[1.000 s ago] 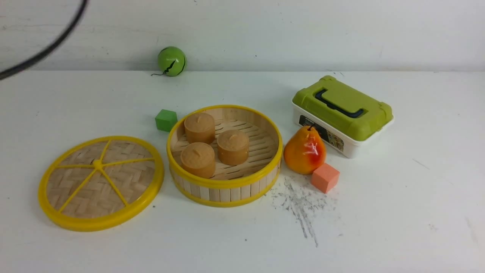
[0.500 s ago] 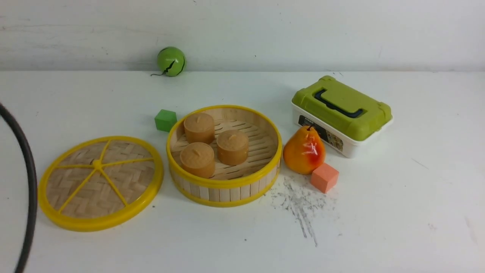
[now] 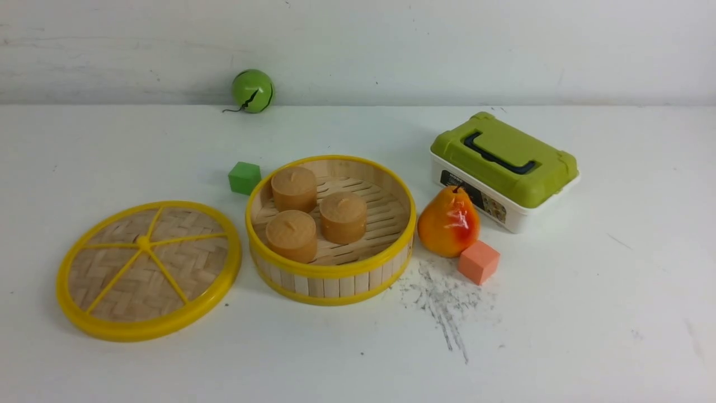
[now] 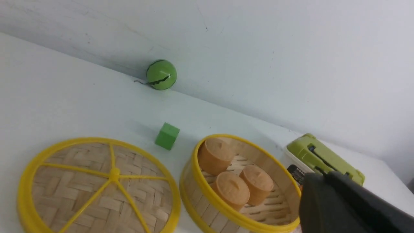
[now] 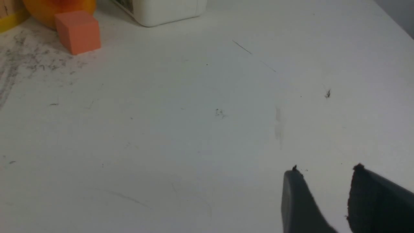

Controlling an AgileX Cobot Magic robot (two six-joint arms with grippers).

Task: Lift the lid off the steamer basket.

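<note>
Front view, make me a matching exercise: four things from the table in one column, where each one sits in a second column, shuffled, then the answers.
Things:
1. lid
2. green cube
3. pear
4. green ball

Places:
A. at the far edge of the table
B. right of the steamer basket, beside the orange cube
C. lying flat, left of the steamer basket
D. just behind the steamer basket's left side

Pairs: 1-C, 2-D, 3-B, 4-A
</note>
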